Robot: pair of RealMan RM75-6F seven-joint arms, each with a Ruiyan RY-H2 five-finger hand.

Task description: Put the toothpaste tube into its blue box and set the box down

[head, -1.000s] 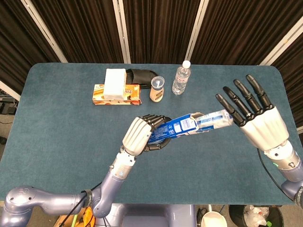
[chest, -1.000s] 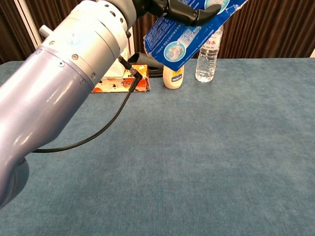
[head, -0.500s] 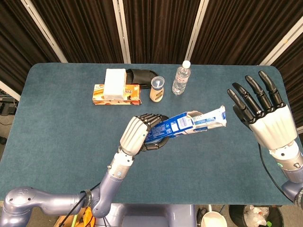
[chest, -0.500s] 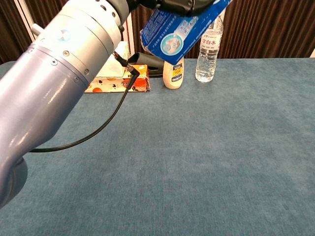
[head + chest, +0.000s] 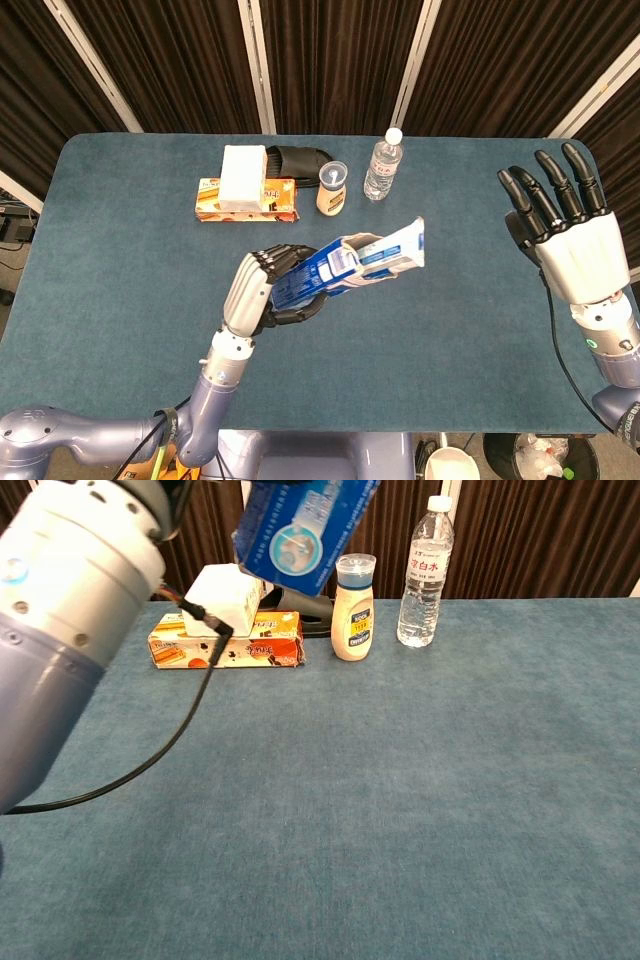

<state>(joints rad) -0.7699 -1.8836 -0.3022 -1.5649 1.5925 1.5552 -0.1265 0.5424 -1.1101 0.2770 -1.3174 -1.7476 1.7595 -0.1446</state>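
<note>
Left hand [image 5: 262,290]: cream shell, black fingers. Right hand [image 5: 565,235]: same finish, with a green light at the wrist. Arms [image 5: 60,630]: glossy lavender-grey casing, white forearm cap. A black cable [image 5: 170,750] runs along the left arm.

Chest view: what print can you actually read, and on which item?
"白水" on the water bottle label, faint and partly legible.
Blue box: round logo, print too blurred to read.
Small bottle: dark label, text too small.
Orange box: lettering blurred, unreadable.
No other text.
</note>
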